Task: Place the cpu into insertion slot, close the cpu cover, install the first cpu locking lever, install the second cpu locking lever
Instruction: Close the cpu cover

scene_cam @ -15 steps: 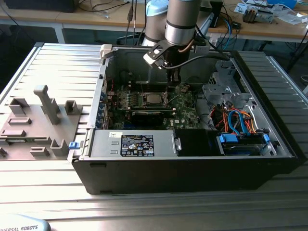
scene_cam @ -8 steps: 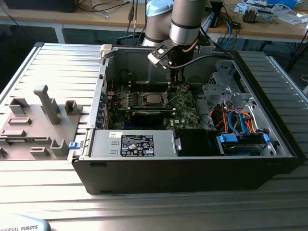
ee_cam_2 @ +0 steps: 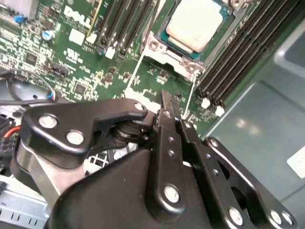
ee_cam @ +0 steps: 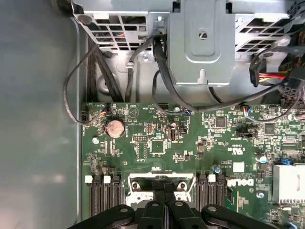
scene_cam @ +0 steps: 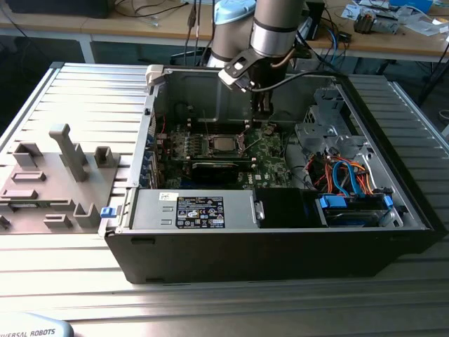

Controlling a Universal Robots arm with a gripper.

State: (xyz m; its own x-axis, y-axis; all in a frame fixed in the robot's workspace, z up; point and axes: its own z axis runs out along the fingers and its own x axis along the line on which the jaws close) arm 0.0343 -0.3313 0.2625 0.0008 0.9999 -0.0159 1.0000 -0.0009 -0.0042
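Silver cpu (ee_cam_2: pixel 195 24) sits in insertion slot (ee_cam_2: pixel 177 51) — pincer (ee_cam_2: pixel 169 100) closed.

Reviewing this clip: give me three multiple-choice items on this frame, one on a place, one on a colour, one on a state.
1. Where is the cpu? A: seated on the motherboard; B: on the grey tray outside the case; C: on the drive cage.
2. The motherboard is: A: blue; B: green; C: red.
3. The end effector is: A: spread wide; B: shut; C: clamped on a cable.
Answers: 1 A, its silver top sits between the memory slots; 2 B, green in every view; 3 B, both wrist views show it closed on nothing.
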